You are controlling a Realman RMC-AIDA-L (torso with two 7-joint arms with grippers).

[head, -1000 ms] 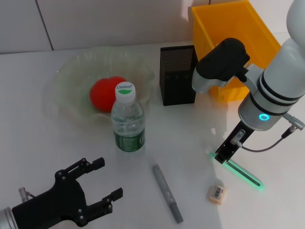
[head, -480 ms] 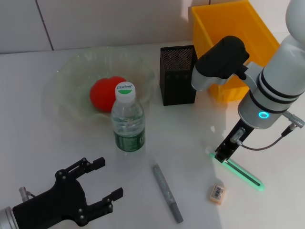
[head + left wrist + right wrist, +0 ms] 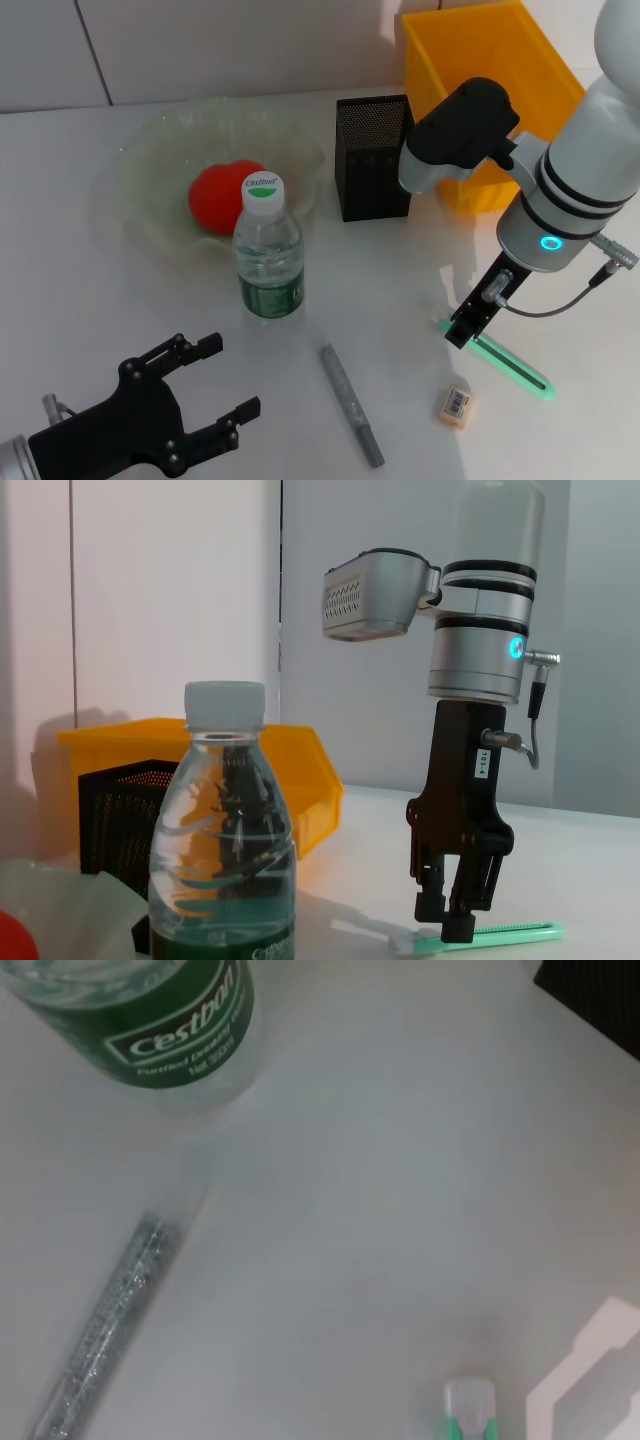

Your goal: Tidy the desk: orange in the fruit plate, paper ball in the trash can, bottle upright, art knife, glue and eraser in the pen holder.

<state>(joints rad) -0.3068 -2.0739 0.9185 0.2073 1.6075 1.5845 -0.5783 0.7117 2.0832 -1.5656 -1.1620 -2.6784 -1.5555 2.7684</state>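
The right gripper (image 3: 461, 333) hangs low over the far-left end of the green art knife (image 3: 497, 359) on the worktop (image 3: 400, 270), fingers apparently nearly closed there, probably for pickup. The left gripper (image 3: 215, 390) waits open, near left; the pen holder (image 3: 374, 157) stands farther back.

A robot test bench set up as a mock office desk: a plain white table (image 3: 80, 300) against bare white panelled walls (image 3: 200, 45), with stationery props such as a black mesh pen holder (image 3: 374, 157) and a yellow trash can (image 3: 495, 90) at the upper right of the head view.
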